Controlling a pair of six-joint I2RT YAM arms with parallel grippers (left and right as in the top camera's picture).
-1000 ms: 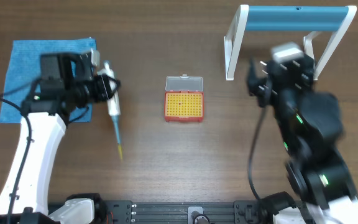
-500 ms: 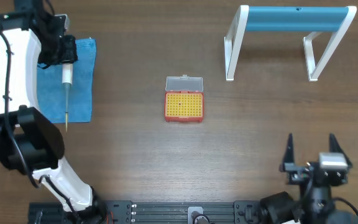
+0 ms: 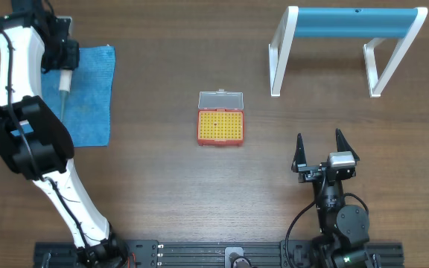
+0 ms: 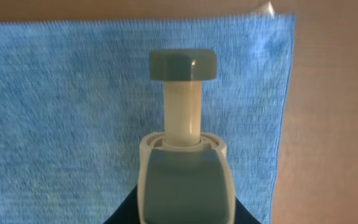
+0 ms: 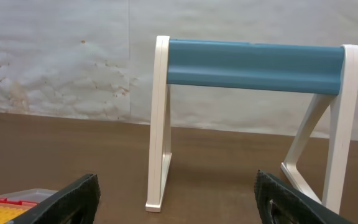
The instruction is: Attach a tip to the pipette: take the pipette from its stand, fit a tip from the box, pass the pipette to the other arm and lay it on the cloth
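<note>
- Top view: the left gripper (image 3: 59, 53) is at the far left corner, clamped on the white-and-grey pipette (image 3: 64, 80). The pipette is over the blue square cloth (image 3: 91, 97), thin end toward the arm bases. Cannot tell if it touches the cloth.
- Top view: the orange rectangular tip box (image 3: 220, 128) sits mid-table, full of rows of yellow tips. Its clear plastic lid (image 3: 220, 99) is flipped open on the far side.
- Top view: the white-legged stand with a blue crossbar (image 3: 352, 21) is at the far right. The right gripper (image 3: 321, 151) is low near its own base, well apart from the stand, fingers spread with nothing between them.
- Left wrist view: the pipette's grey plunger button (image 4: 183, 65) sits on a cream stem, with the pipette body pinched between dark fingers. The cloth weave lies below, and a strip of brown wooden table (image 4: 334, 124) runs beside the cloth edge.
- Right wrist view: black fingers (image 5: 73, 199) are apart and the stand is upright ahead. A corner of the tip box and its lid shows at one edge. A pale wall (image 5: 55, 56) is behind.
</note>
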